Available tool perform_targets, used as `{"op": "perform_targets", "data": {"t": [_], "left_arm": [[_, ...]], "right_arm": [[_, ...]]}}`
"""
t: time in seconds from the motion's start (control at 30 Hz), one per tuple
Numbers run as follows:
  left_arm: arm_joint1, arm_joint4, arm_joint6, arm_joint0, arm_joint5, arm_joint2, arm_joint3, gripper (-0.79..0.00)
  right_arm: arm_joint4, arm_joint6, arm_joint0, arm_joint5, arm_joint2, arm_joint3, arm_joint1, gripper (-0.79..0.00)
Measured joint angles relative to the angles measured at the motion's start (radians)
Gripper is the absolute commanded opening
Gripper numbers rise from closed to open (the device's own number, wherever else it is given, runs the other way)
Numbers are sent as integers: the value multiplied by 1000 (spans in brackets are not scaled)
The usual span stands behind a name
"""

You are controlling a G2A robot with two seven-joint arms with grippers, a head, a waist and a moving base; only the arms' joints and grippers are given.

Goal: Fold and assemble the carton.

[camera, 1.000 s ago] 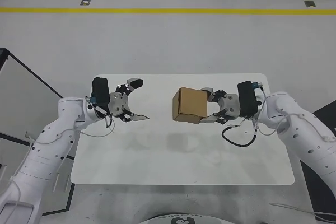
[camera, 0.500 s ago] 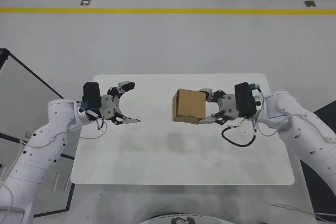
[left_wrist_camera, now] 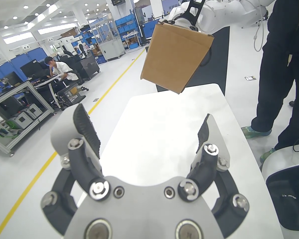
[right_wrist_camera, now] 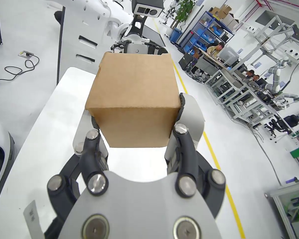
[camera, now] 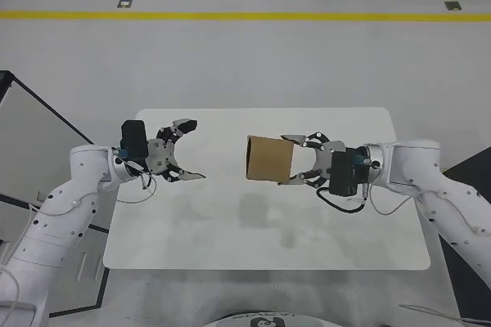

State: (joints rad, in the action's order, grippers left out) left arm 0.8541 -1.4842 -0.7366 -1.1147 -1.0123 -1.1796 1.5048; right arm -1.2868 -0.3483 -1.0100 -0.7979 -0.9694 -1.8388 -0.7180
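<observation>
Right gripper (camera: 285, 159) pinches the cardboard box (camera: 268, 158) above the white table (camera: 254, 237). Left gripper (camera: 195, 150) jaws spread, empty, well apart from it.

We see a plain brown carton (camera: 270, 159), squared up into a box shape with flat, smooth sides. It hangs in the air above the middle of the table (camera: 229, 237), one end clamped in the right gripper (camera: 288, 160).

Your left gripper (camera: 195, 150) is spread wide and holds nothing. It points toward the middle. Your right gripper (camera: 284, 159) pinches the box (camera: 268, 158) from both sides, up in the air, and points back at the left one.
</observation>
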Motion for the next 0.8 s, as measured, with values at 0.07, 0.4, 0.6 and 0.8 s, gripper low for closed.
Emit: {"op": "perform_targets", "data": {"t": [0.07,0.4,0.6,0.8], "left_arm": [[0,0,0,0,0,0,0,0],[0,0,0,0,0,0,0,0],[0,0,0,0,0,0,0,0],[0,0,0,0,0,0,0,0]], "right_arm": [[-27,6,2,22,-8,-29,-1,-785],[-268,-208,-49,167,-102,-89,7,-785],[-371,-256,-47,211,-118,-123,5,-785],[-368,-256,-47,210,-118,-122,5,-785]]}}
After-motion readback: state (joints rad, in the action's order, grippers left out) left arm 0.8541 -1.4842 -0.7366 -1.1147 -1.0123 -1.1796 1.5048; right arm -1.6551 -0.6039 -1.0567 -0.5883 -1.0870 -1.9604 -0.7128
